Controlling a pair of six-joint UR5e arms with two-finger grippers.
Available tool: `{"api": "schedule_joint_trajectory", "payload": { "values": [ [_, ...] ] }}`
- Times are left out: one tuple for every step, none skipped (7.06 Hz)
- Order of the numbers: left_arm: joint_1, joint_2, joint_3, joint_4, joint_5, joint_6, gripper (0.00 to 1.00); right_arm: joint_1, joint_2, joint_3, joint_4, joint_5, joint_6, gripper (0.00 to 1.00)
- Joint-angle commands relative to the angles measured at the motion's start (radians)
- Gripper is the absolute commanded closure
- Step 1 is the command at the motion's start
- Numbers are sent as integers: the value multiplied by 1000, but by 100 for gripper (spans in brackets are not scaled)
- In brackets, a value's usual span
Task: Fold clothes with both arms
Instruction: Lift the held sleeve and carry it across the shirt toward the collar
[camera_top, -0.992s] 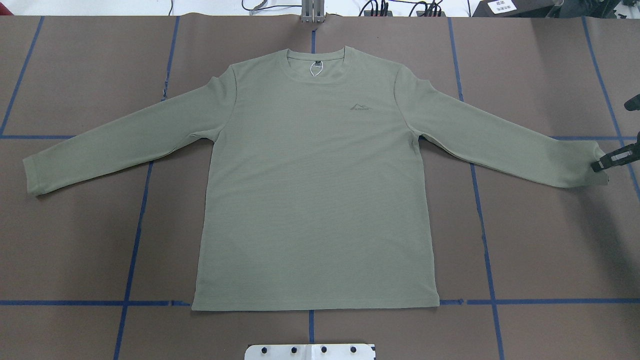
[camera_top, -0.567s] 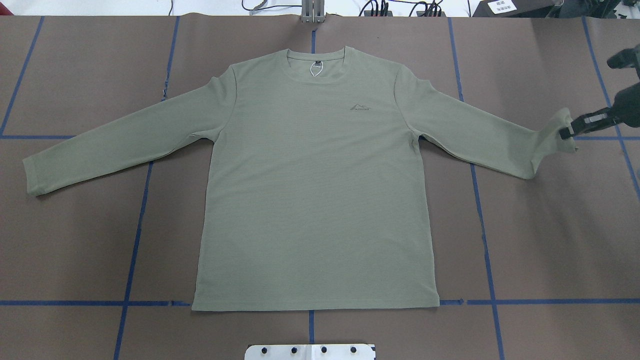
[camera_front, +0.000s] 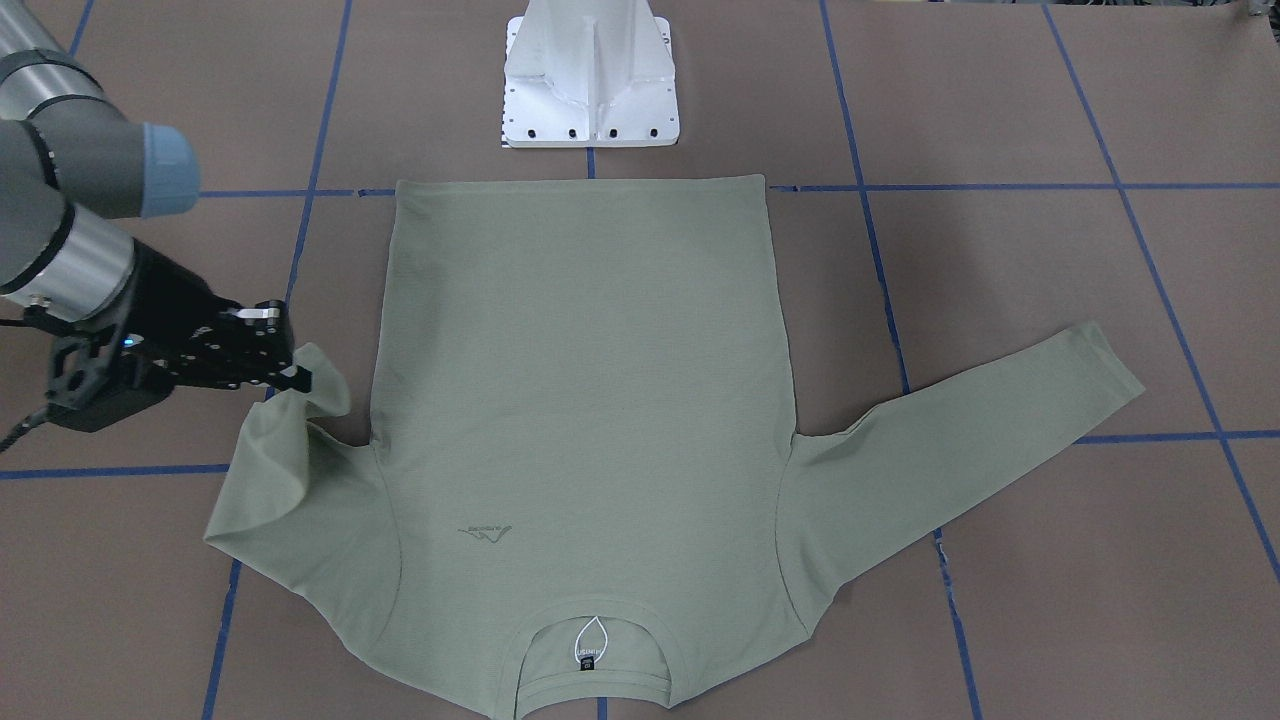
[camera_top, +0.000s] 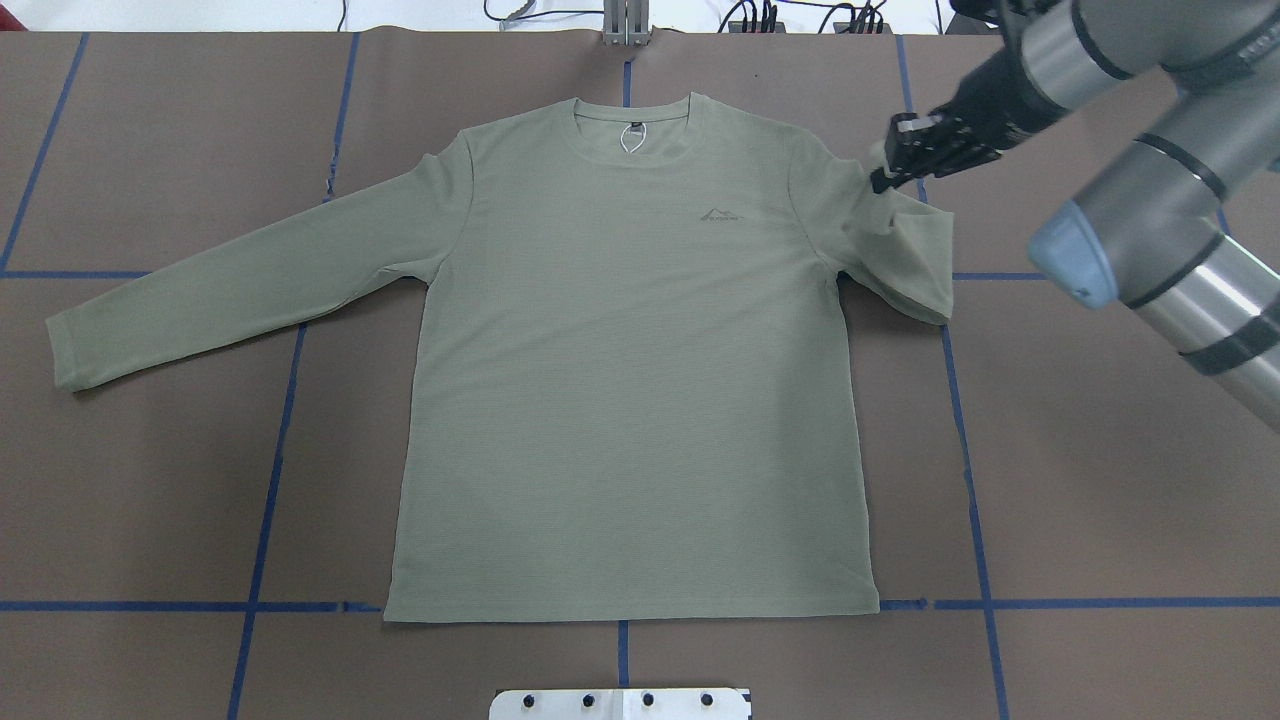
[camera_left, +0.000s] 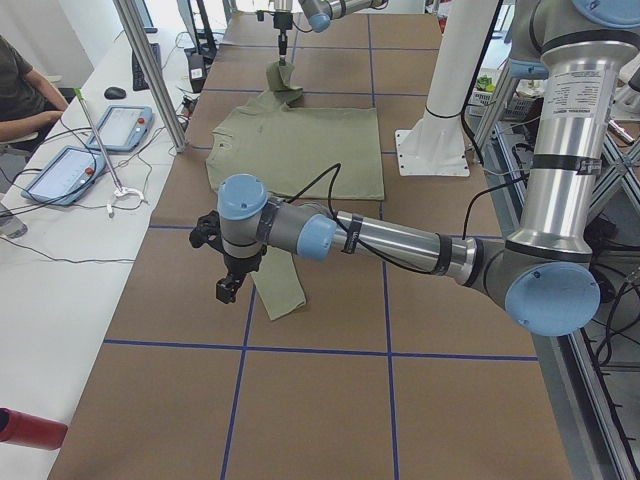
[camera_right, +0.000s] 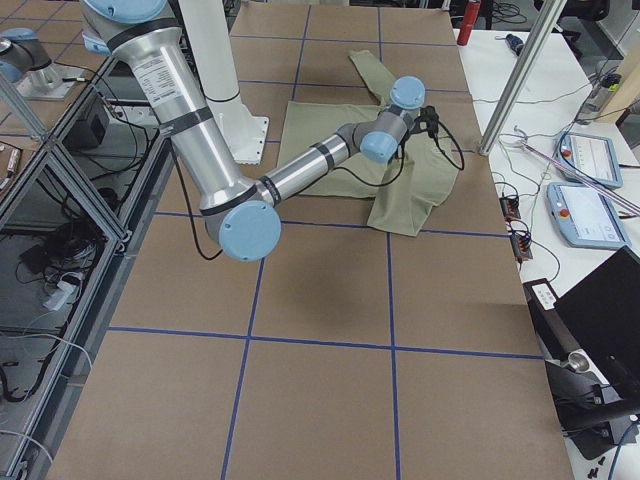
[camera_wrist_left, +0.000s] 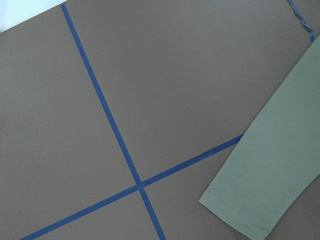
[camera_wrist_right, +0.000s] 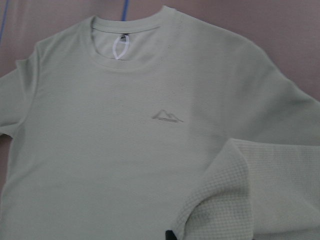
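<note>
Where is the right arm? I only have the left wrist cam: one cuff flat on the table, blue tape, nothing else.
Observer: The right gripper is shut on the shirt's right-side cuff, holding it up near that shoulder, with the sleeve doubled back.
Operator: Is the shirt body flat?
Observer: Yes. It is spread flat, front up, with the logo showing.
Operator: Is the left gripper open?
Observer: I cannot tell. The left gripper shows only in the exterior left view. It hangs above the table beside the left-side cuff and appears to be clear of it.
</note>
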Motion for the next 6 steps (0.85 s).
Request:
{"api": "schedule_joint_trajectory", "payload": {
  "values": [
    [0,2,2,0,0,0,0,-97,250,-27,-179,-119,24,100],
    [0,2,9,0,2,3,0,-132,353,-97,-183,-162,44,100],
    [0,2,9,0,2,2,0,-190,436,-174,-183,-244,72,100],
    [0,3,10,0,2,2,0,-253,460,-223,-178,-318,78,100],
    [0,11,10,-1,2,5,0,-284,463,-238,-178,-344,78,100],
    [0,13,7,0,2,5,0,-316,463,-245,-178,-376,78,100]
  ]
}}
